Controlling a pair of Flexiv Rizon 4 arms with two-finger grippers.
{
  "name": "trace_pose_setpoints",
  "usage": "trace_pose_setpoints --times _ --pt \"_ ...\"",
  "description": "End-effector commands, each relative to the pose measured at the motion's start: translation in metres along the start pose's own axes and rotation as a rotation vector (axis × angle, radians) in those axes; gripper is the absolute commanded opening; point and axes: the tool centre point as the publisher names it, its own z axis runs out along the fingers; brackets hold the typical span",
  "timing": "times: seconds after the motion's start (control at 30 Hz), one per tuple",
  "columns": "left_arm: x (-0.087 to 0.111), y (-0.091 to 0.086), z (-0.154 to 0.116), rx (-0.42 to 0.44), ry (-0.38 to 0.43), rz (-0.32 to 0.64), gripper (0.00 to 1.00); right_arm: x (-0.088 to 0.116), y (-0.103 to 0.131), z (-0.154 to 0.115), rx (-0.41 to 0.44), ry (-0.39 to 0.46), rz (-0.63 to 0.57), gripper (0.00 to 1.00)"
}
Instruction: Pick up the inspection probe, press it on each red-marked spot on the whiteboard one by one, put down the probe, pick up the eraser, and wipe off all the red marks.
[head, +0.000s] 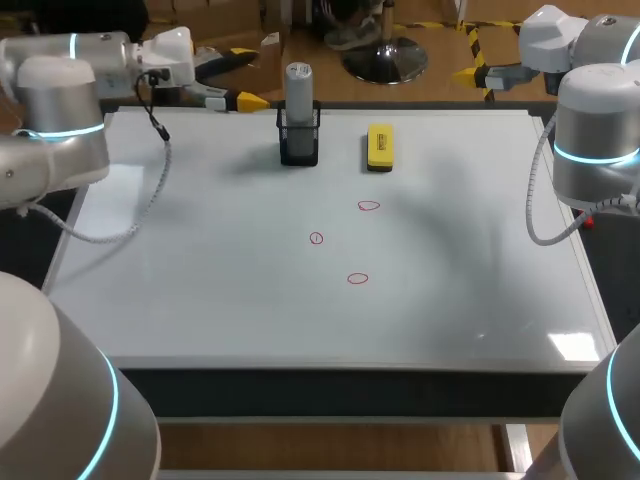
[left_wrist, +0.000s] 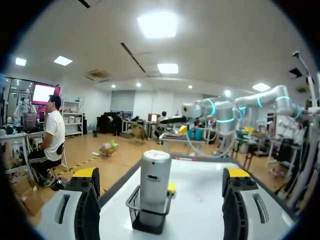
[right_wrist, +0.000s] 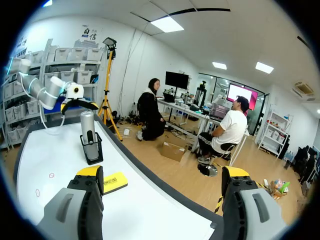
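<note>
Your left gripper (head: 245, 78) hangs off the whiteboard's (head: 200, 280) far-left corner, fingers spread wide and holding nothing. Your right gripper (right_wrist: 162, 172) is off the far-right corner, likewise spread and empty. The inspection probe (head: 299, 85) stands upright in a black mesh holder (head: 299, 148) near the far edge. The yellow eraser (head: 380, 146) lies just beside the holder, apart from it. Three red marks (head: 316, 238) sit mid-board.
</note>
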Motion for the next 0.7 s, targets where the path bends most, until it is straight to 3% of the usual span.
trace_pose_setpoints --times 0.03,0.7 --pt "-0.006 0.01 0.013 0.007 -0.006 -0.005 1.0 0.0 0.0 0.0 0.001 0.001 0.0 1.0" --pt "-0.008 0.036 0.065 0.016 0.009 -0.033 1.0 0.0 0.0 0.0 0.001 0.001 0.0 1.0"
